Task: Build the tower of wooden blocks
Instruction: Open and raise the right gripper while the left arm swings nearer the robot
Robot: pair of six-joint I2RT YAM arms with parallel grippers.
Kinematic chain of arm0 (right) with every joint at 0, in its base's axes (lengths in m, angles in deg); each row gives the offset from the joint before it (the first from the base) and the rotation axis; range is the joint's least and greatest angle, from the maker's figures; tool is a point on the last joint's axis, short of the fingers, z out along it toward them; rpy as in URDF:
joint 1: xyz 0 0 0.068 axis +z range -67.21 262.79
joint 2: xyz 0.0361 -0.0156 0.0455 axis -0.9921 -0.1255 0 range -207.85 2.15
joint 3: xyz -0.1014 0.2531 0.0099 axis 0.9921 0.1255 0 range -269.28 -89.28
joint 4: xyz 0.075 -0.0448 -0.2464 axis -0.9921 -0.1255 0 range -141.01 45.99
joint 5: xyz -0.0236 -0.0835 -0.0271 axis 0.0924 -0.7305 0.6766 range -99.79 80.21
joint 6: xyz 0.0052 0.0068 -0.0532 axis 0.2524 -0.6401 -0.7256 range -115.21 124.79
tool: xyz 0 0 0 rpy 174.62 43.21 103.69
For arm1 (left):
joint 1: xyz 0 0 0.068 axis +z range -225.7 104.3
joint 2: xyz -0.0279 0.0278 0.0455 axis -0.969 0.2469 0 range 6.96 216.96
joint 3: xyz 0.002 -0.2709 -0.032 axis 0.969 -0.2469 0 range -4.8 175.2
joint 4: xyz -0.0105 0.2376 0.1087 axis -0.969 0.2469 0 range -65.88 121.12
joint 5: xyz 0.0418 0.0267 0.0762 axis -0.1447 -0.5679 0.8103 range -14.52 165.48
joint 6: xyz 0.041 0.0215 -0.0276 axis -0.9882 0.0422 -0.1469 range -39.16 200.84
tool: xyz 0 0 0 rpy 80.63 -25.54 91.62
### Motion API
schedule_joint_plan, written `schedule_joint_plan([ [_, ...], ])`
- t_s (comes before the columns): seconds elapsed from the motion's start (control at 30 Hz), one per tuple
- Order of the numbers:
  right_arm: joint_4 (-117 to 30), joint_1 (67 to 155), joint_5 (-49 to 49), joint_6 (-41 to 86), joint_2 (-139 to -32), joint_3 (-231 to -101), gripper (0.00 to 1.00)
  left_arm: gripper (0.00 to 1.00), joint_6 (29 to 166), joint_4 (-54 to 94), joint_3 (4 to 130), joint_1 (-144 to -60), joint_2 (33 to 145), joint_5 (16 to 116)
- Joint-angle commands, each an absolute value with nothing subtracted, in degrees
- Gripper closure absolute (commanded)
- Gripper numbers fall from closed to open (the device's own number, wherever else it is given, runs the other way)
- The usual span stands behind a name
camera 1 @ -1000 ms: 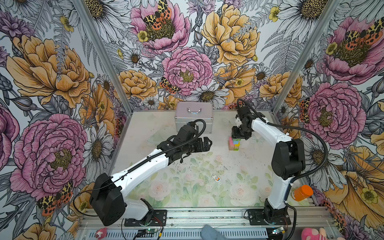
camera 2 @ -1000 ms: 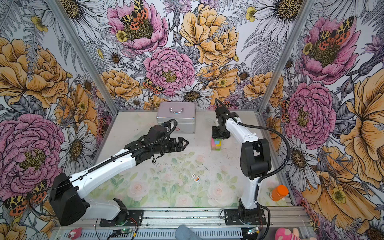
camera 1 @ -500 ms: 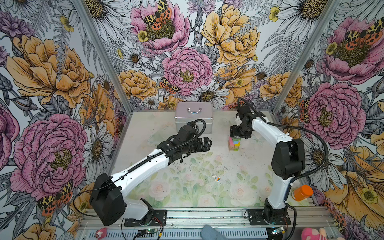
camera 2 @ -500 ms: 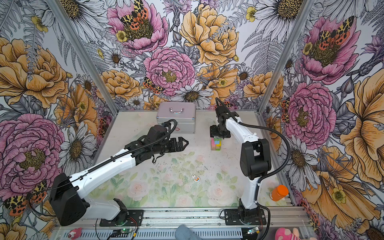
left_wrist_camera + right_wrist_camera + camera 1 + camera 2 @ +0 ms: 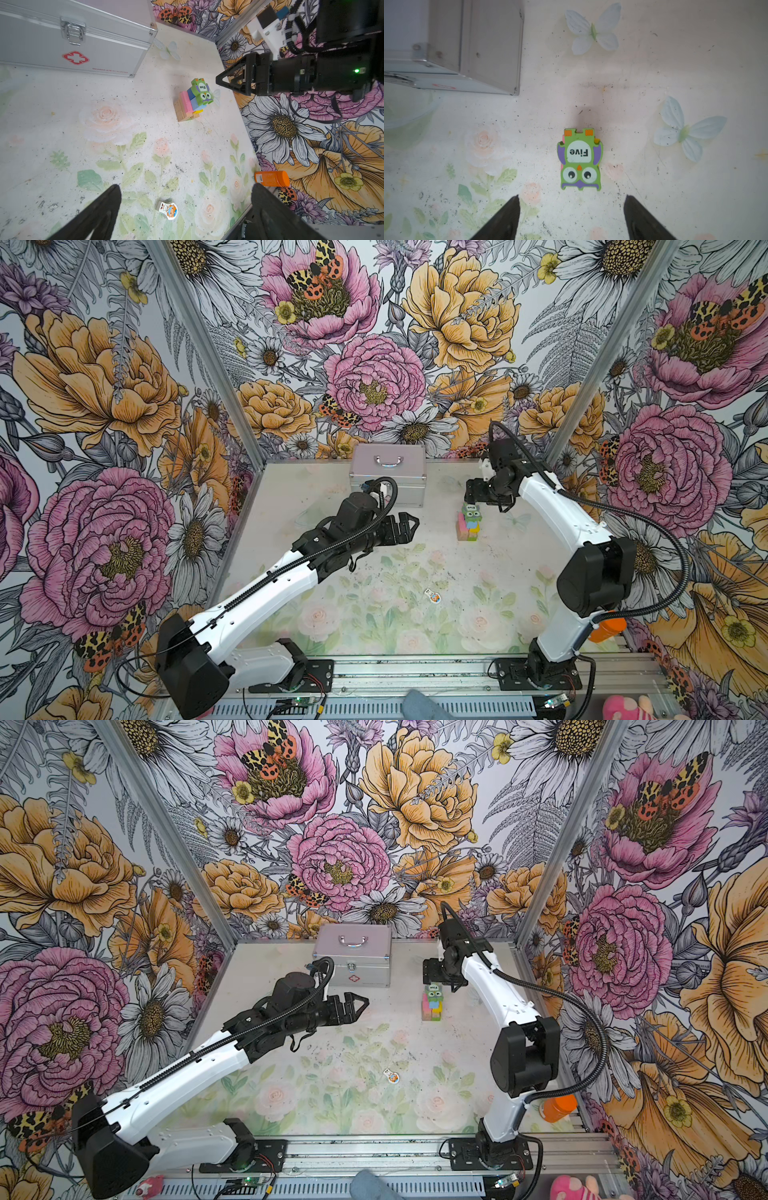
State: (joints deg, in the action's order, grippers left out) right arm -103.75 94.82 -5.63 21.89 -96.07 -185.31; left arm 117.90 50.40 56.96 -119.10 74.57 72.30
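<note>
The tower (image 5: pixel 468 526) (image 5: pixel 432 1006) (image 5: pixel 188 106) stands at the back right of the table, a short stack of tan, pink, blue, yellow and green wood blocks. A flat green owl piece (image 5: pixel 579 160) (image 5: pixel 471 513) marked "Five" lies on top of it. My right gripper (image 5: pixel 478 498) (image 5: pixel 434 975) (image 5: pixel 572 199) hangs just above the owl, open and holding nothing. My left gripper (image 5: pixel 409 524) (image 5: pixel 359 1002) (image 5: pixel 186 191) hovers open and empty to the left of the tower. A loose flat cartoon figure piece (image 5: pixel 434 596) (image 5: pixel 391 1075) (image 5: pixel 168 209) lies on the table nearer the front.
A silver metal case (image 5: pixel 388 475) (image 5: pixel 353 959) (image 5: pixel 72 37) (image 5: pixel 467 52) stands at the back, left of the tower. An orange bottle (image 5: pixel 606 624) (image 5: pixel 557 1106) (image 5: pixel 271 178) lies at the front right edge. Flowered walls close in the back and both sides.
My right gripper has opened, let go of the owl piece on the tower's top, and risen slightly. The left arm has also risen slightly.
</note>
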Motion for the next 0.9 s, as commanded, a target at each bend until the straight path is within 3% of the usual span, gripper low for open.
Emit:
schedule_joint_plan([
  [0.0, -105.0, 94.9, -5.8, 23.7, -88.5, -182.5, 0.19, 0.01, 117.6, 53.7, 54.8, -122.2, 70.4, 77.5],
  [0.47, -105.9, 104.7, -6.8, 33.0, -59.5, -155.6, 0.18, 0.01, 128.7, 54.6, 36.7, -147.0, 48.4, 98.5],
  [0.63, -106.3, 106.5, -5.9, 36.3, -49.9, -147.7, 0.19, 0.01, 130.4, 54.5, 33.0, -154.2, 47.0, 102.9],
  [0.87, -109.8, 106.9, -6.2, 35.6, -44.1, -145.6, 0.19, 0.01, 128.8, 54.3, 35.0, -157.2, 50.2, 104.6],
])
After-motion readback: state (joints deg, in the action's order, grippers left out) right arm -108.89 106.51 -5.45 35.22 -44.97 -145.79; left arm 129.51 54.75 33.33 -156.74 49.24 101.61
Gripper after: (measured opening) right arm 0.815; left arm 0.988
